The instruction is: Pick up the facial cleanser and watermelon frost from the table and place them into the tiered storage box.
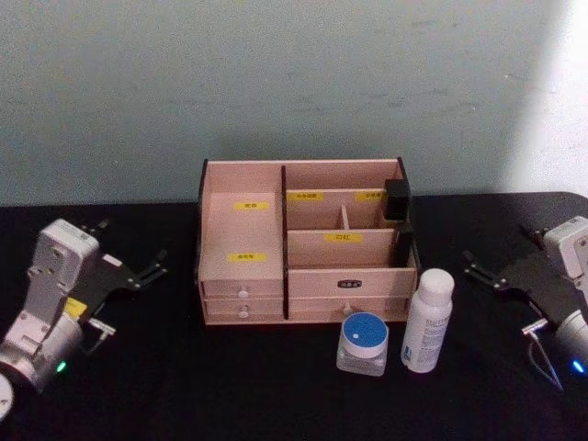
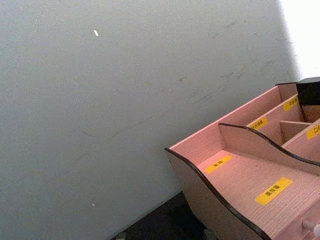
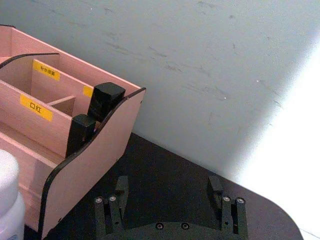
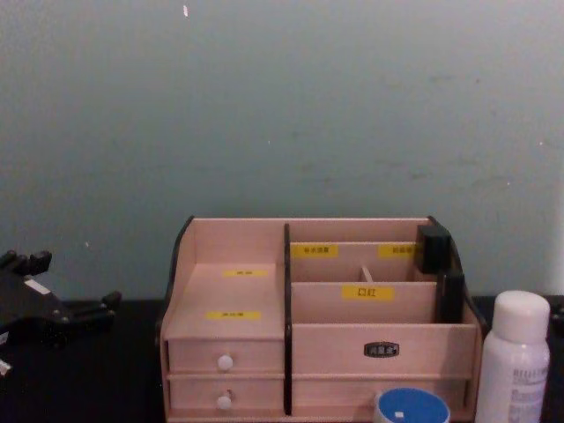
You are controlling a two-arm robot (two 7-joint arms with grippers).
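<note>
The facial cleanser, a white bottle [image 1: 429,320] with a white cap, stands upright on the black table just right of the tiered storage box's front [image 1: 349,280]. It also shows in the chest view [image 4: 515,361] and the right wrist view [image 3: 7,200]. The watermelon frost, a small clear jar with a blue lid [image 1: 363,343] [image 4: 411,408], sits in front of the box, left of the bottle. My left gripper [image 1: 133,243] [image 4: 66,282] rests open at the table's left, away from the box. My right gripper [image 1: 496,248] [image 3: 167,187] rests open at the right, holding nothing.
The pinkish wooden box [image 4: 352,348] [image 2: 240,175] [image 3: 95,150] has stepped open compartments with yellow labels and small drawers with white knobs. Two black items [image 1: 396,197] [image 1: 402,243] stand in its right-hand compartments. A grey-green wall rises close behind the table.
</note>
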